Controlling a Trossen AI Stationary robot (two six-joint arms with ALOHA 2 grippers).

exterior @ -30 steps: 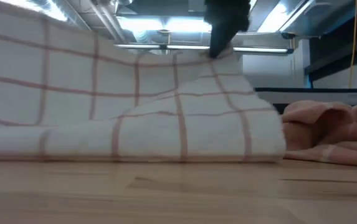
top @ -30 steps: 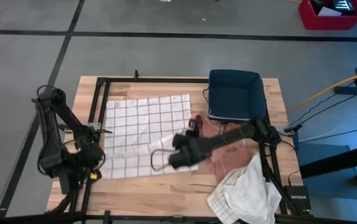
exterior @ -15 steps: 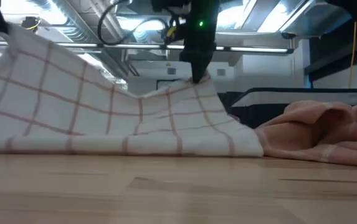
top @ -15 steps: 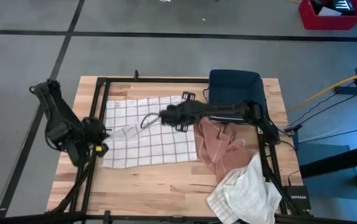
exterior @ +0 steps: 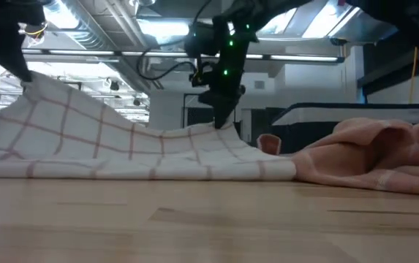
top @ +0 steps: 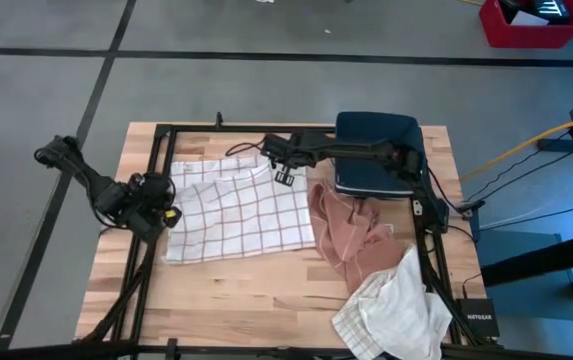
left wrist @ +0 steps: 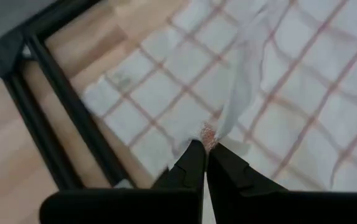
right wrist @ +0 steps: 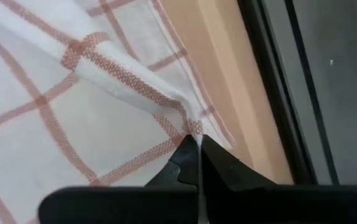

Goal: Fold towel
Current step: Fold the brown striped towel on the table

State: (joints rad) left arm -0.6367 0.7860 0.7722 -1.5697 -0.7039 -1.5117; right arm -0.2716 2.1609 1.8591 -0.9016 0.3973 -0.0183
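Note:
A white towel with red checks lies on the wooden table, its near part doubled over toward the far side. My left gripper is shut on it at the towel's left side. My right gripper is shut on it at the far right. In the low view both held points are raised, the left one higher than the right one, and the cloth sags between them down to the table. My left gripper pinches a corner of the towel between its two shut fingers, slanting down from the table's left side. The corner is lifted off the table, and the cloth falls away from it in a slack slope. My right gripper pinches a hemmed corner of the towel between its two shut fingertips, slanting down from the right. The corner is held a little above the layer under it, with a raised fold running away from the fingers.
A pink cloth lies bunched just right of the towel, and a crumpled white cloth sits at the near right corner. A dark blue bin stands at the far right. Black frame rails run along the table's left and far edges.
Both grippers have stayed shut and gone toward the table's far edge, the right one slightly farther, from near the middle to the far right of the towel. The towel's near edge has been carried over its far part, folding it, and the raised cloth has sunk lower.

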